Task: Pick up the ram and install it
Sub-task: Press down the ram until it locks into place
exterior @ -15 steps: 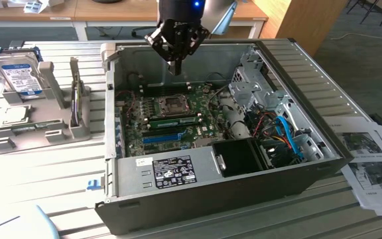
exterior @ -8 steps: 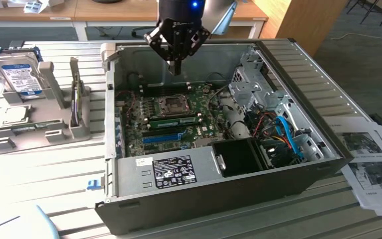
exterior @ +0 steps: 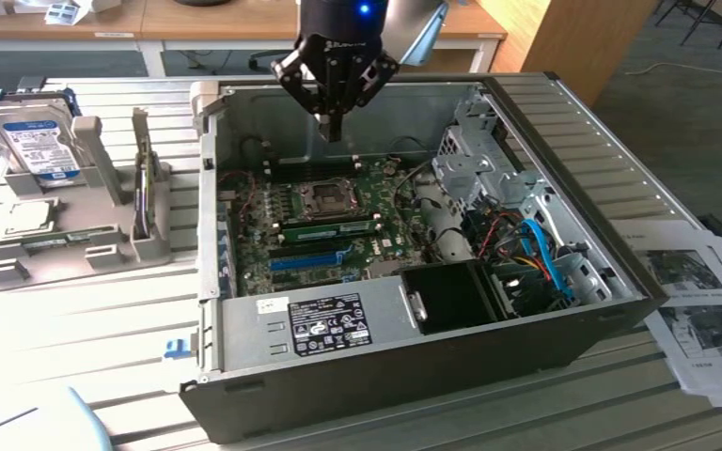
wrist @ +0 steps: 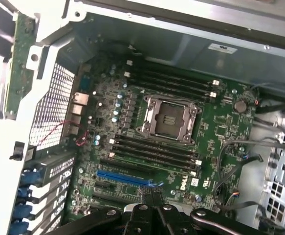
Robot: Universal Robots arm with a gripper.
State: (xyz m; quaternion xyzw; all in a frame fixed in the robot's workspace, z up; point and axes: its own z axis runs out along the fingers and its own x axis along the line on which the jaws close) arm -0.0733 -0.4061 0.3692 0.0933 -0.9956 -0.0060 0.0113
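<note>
The gripper (exterior: 330,130) is seen above the open computer case (exterior: 612,282), its fingers (wrist: 151,205) pressed together on nothing. The ram (exterior: 332,226) is seen in the grey stand outside the case. A hard drive (exterior: 35,139) is propped in the grey stand (exterior: 98,225), papers (exterior: 706,310) by the case

The ram (exterior: 146,188) (wrist: 22,63), a long, narrow green circuit-board stick, stands on edge in a grey holder (exterior: 110,235) just outside the open computer case (exterior: 587,188), at the exterior view's left, not yet installed.
</note>
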